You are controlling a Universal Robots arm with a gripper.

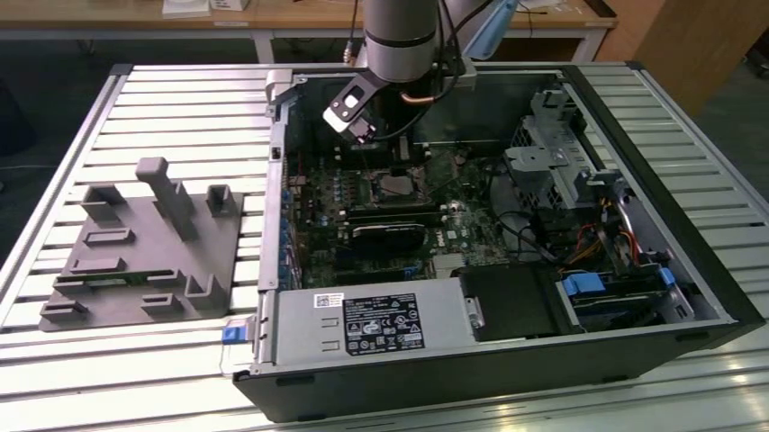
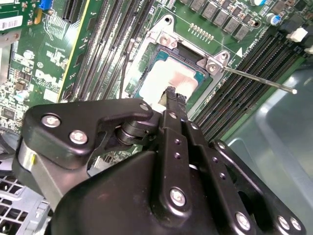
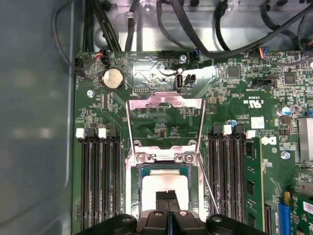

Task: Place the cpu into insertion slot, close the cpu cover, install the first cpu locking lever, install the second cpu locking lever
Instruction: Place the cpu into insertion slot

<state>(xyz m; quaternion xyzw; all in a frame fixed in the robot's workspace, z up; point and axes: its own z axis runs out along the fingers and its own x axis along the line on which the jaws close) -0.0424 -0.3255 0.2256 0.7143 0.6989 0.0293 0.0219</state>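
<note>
The cpu (image 3: 164, 183) lies flat in the insertion slot (image 3: 133, 196) on the green motherboard, its silver-grey top (image 2: 171, 76) showing in both wrist views. The cpu cover (image 3: 165, 101) stands swung open, away from the slot, with board visible through its window. One thin locking lever (image 2: 254, 80) sticks out unlatched beside the socket, also seen as the lever (image 3: 206, 188) in the first wrist view. My gripper (image 2: 171, 94) hovers over the chip's middle, black fingers pressed together with nothing between them. In the exterior view the gripper (image 1: 375, 137) hangs inside the case above the socket (image 1: 394, 186).
Black memory slots (image 3: 100, 181) flank the socket on both sides. Cables (image 3: 195, 29) run along the case wall beyond the board. The open computer case (image 1: 709, 297) sits on a slatted table, with a grey fixture block (image 1: 144, 252) on the exterior view's left.
</note>
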